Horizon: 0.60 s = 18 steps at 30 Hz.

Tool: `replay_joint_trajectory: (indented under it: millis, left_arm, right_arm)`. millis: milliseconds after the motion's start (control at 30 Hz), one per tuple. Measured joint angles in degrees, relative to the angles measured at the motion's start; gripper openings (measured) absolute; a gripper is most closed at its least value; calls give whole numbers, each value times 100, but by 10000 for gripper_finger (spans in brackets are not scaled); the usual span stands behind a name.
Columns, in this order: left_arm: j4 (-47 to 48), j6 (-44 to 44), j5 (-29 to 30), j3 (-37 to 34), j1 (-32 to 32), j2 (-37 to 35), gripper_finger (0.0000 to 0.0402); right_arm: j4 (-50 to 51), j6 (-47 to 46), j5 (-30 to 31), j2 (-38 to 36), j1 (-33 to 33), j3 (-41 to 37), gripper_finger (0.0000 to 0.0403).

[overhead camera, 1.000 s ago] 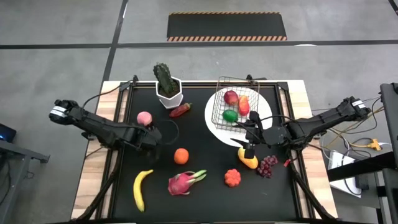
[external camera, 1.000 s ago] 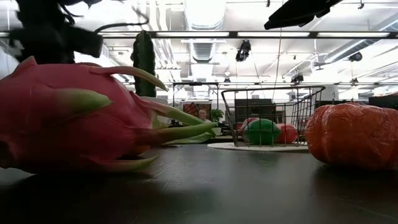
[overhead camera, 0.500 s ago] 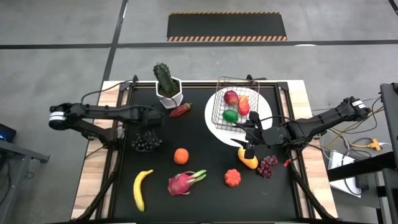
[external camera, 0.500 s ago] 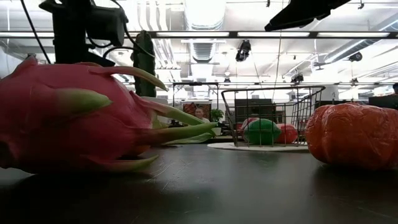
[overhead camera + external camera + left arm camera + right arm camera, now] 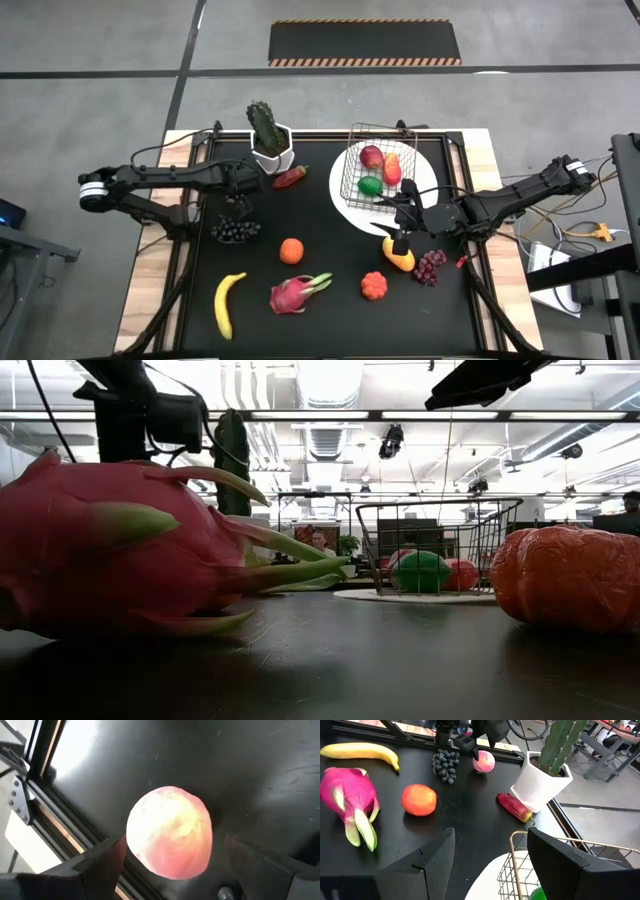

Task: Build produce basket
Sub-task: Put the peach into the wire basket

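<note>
The black table top sits in a pale wooden frame on a grey concrete floor, with a black mat edged in orange stripes lying beyond the far edge. The low view looks across the table into a bright workshop with ceiling lights and pipes, where a person shows small behind the basket.

At the left, the left gripper hangs over the peach; the left wrist view shows its fingers spread wide either side of the fruit without touching it, so the peach is not yet grasped. The right wrist view shows the peach resting on the table, which the high view hides under the arm. Just beside it lie the grapes. Nearer the front edge are the banana, the orange and the dragon fruit, which fills much of the low view. Behind them a cactus in a white pot stands with a small red fruit lying at its foot.

Right of centre, the wire basket stands on a round white plate and holds a lime and reddish fruits. An orange-red pumpkin lies toward the front. The right gripper waits just in front of the plate, its fingers apart and holding nothing, above a yellow mango, with a second bunch of redder grapes at its right.
</note>
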<state>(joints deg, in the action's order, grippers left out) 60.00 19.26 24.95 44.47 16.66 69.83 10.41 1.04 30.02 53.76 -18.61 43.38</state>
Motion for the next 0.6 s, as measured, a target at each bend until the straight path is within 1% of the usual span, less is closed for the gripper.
replay_joint_trajectory:
  millis: [267, 467, 600]
  left_arm:
    - [-26, 140, -15, -98, 141, 65, 320]
    - [-261, 144, -29, -250, 139, 97, 319]
    - [-314, 144, -29, -259, 139, 104, 305]
  right_arm:
    - [1, -119, 1, 0, 0, 0, 233]
    - [3, -116, 0, 2, 0, -7, 233]
    - [1, -148, 0, 2, 0, -7, 233]
